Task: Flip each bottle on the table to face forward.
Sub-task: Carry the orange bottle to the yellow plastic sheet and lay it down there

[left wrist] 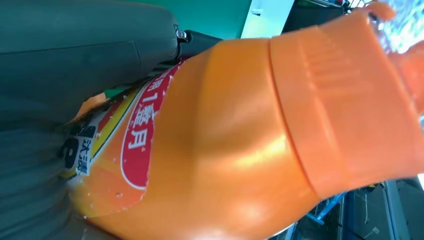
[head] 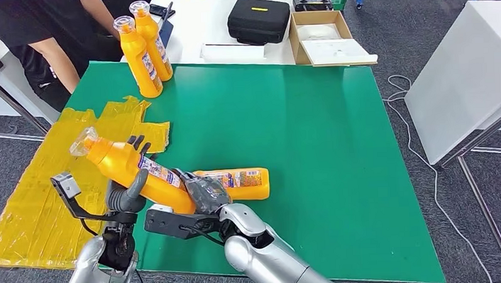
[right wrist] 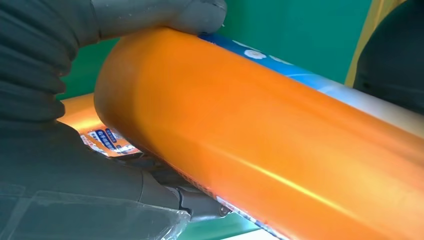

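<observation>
Green desk (head: 311, 145), lower left of frame: my left robot hand (head: 125, 195) and right robot hand (head: 202, 192) both grip one tilted bottle (head: 132, 167), cap pointing upper left, base at the right hand.

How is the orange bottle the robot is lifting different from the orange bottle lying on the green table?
The lifted orange plastic bottle is held off the green table, tilted with its clear cap up; the lying orange plastic bottle rests flat on its side. The lifted one is gripped by the left hand and right hand; the lying one sits free behind them. Both share the same orange colour and printed labels.
</observation>
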